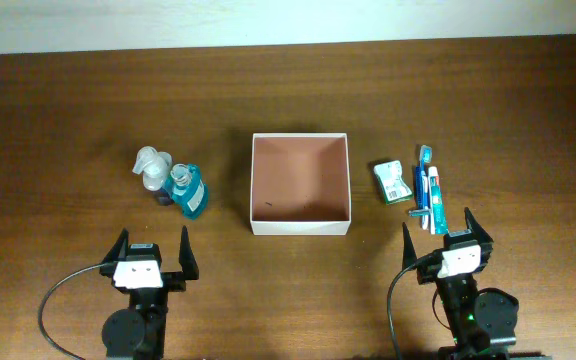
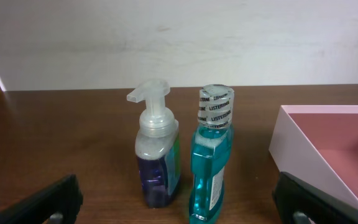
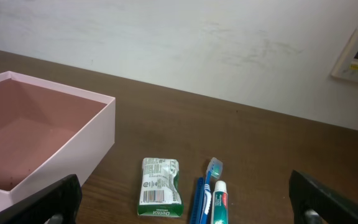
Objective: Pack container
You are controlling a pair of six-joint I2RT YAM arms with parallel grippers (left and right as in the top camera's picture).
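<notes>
- Noted left gripper [image 1: 154,233] at the near edge, left side: fingers spread wide, grasping nothing, aimed at the far side.
- Noted right gripper [image 1: 438,224] at the near edge, right side: likewise spread and empty, aimed the same way.
- Saw both arms folded low behind their grippers.
- Found two upright bottles straight ahead of the left gripper, blocking its forward line. Mouthwash bottle [image 2: 211,168], blue-green, nearer. Foam pump bottle [image 2: 157,165], clear over purple, just beside it and possibly touching; hard to tell from either view.
- Found toothpaste tube [image 3: 219,202] and blue toothbrush [image 3: 207,183] close ahead of the right gripper, lying side by side, lengths running near to far. Green soap packet [image 3: 160,186] just left of them.
- Located container [image 1: 301,228] mid-table [image 1: 58,110], between the two groups and apart from both. Open top up, walls square to the table edges; square, so no long axis.
- Logged pale wall beyond the table, with a white wall panel [image 3: 356,56] at far right.
</notes>
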